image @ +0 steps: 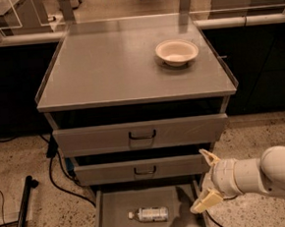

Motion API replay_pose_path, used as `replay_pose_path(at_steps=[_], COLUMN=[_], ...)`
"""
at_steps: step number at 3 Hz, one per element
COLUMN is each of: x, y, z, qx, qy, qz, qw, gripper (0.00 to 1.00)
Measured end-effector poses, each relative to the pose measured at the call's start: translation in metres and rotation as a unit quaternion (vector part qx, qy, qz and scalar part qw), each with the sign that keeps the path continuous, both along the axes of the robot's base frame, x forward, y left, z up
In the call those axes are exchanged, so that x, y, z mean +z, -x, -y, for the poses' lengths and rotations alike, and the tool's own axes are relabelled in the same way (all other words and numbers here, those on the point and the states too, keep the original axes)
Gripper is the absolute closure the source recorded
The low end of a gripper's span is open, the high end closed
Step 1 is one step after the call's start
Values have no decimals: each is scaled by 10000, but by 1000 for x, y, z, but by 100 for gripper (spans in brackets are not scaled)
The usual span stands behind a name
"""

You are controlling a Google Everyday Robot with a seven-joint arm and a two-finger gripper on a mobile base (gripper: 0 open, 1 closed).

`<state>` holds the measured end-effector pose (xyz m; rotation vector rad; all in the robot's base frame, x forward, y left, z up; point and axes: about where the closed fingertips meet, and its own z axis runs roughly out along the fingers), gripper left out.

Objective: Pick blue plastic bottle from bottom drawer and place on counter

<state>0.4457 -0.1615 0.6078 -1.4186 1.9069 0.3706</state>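
- A small clear plastic bottle [149,214] with a white cap and a pale bluish label is seen lying on its side on the floor of the lowest grey metal drawer [112,206], with its cap turned to the left.
- That shallow bottom drawer is pulled out towards the camera, below two grey drawers with black handles: the top drawer [141,134] and the middle drawer [144,170], both drawn out only a little.
- The cream two-finger gripper [207,179], carried on a thick white arm [265,172] that enters from the right edge, is held at the right side of the bottom drawer, in front of the middle drawer's right end.
- Its fingers [204,202] are spread well apart, one above the other, and nothing is held between them.
- The gripper is placed to the right of the bottle and somewhat higher in view; the two are apart, with no contact.
- The flat grey metal counter top [114,63] of the cabinet, with low raised rims on its sides, bears a shallow cream round bowl [177,51] near its far right corner.
- A black cable [56,176] is seen hanging at the cabinet's left side, and a black rod [22,213] is seen slanting across the speckled floor [47,216] further left.
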Motion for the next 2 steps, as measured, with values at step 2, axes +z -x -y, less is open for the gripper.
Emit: replay_pose_path(at_steps=[2], x=[-47], y=[-15], z=[-15], qx=[-32], qy=[-44], qz=[64], qw=[10000], gripper=[0])
